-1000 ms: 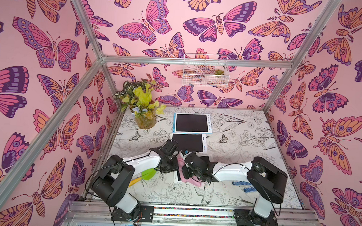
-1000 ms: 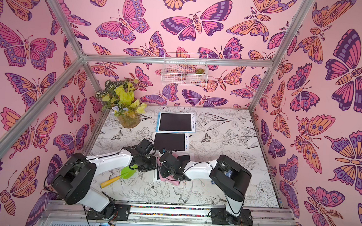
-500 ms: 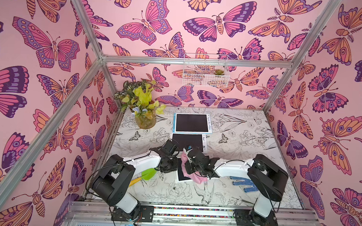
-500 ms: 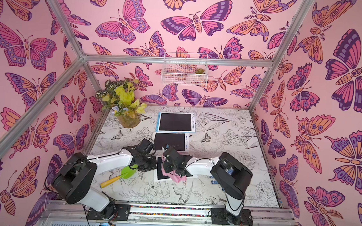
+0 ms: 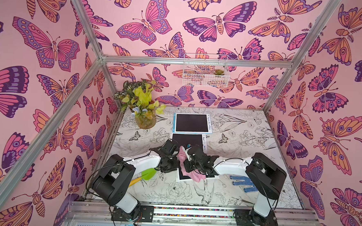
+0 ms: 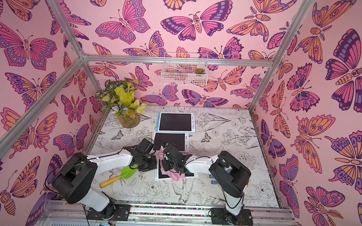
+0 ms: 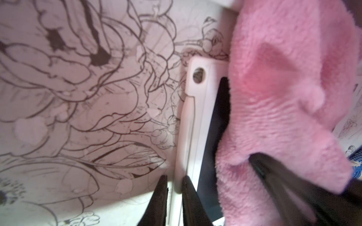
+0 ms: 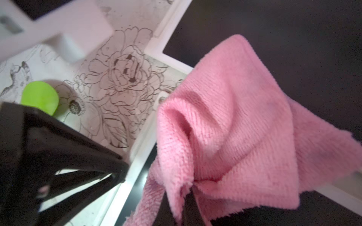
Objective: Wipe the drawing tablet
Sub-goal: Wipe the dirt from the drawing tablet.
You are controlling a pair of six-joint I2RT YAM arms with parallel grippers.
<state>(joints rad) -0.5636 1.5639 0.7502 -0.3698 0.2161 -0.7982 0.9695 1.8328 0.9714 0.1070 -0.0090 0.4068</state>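
Two grippers work one tablet [image 5: 181, 174], the nearest of three on the table [image 5: 248, 142].

You have the left gripper [image 7: 174, 181] at the tablet's white frame [image 7: 197, 109]. Its jaws stand at a narrow gap with the frame's edge between them. This reads as a pinch, meant to stop the tablet sliding under the wipe.

The right gripper [image 8: 191, 192] has its jaws fully closed on a bunched corner of the pink cloth [image 8: 225, 117]. The loose rest hangs off those jaws and drapes over the dark screen [image 8: 274, 29] just below them, so fabric rather than metal meets the glass.

A green scoop [image 8: 40, 96] lies to the left of the left jaws, apart from the tablet.

Pose: both arms reach low from the rail [image 5: 192, 209] and converge at the middle with wrists bent down. The left arm [image 5: 143, 159] and right arm [image 5: 230, 166] bring the two grippers close beside each other.
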